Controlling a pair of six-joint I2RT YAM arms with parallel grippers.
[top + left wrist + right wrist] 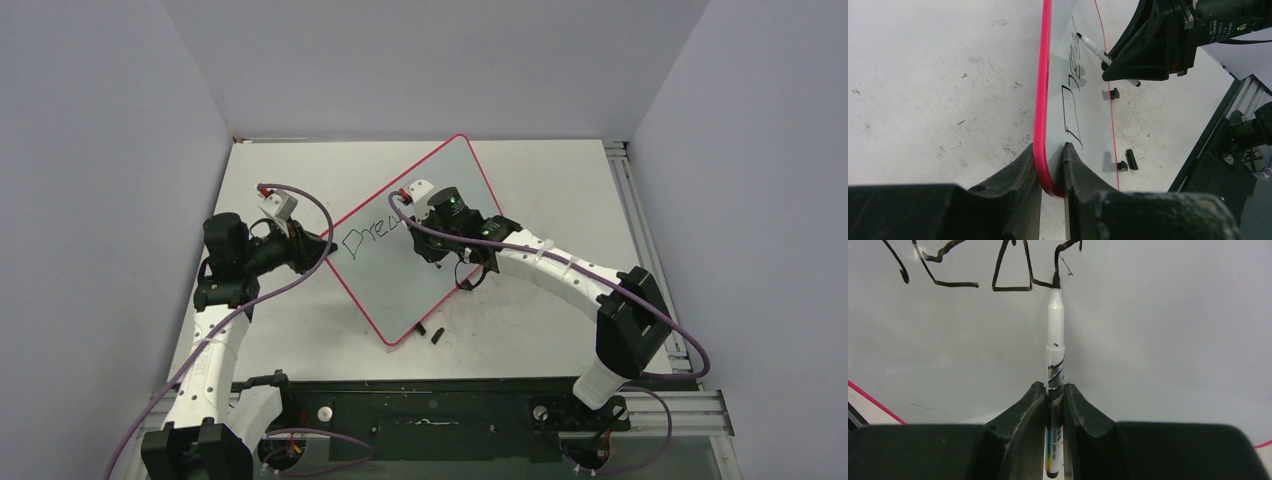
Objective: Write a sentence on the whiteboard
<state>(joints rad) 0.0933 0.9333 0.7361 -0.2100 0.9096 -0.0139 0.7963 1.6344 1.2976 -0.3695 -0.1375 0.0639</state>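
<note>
The right gripper has its two black jaws pressed tight on the barrel of a slim white marker with a black tip, which sticks straight out ahead of the fingers. The tip touches the surface of the large white whiteboard with rounded corners and a thin pink-red rim, at the end of a fresh stroke. To the left of that tip on the board runs the sentence, thin black handwritten letters that so far read "Drea". The left gripper has its jaws nearly together, pinching the pink rim at the board's corner nearest the table's left edge. The board lies diagonally across the middle of the scuffed white tabletop, one corner toward the far edge and one toward the near edge. A small black foot shows along its rim. A short black piece lies on the table just beside the board's near corner.
</note>
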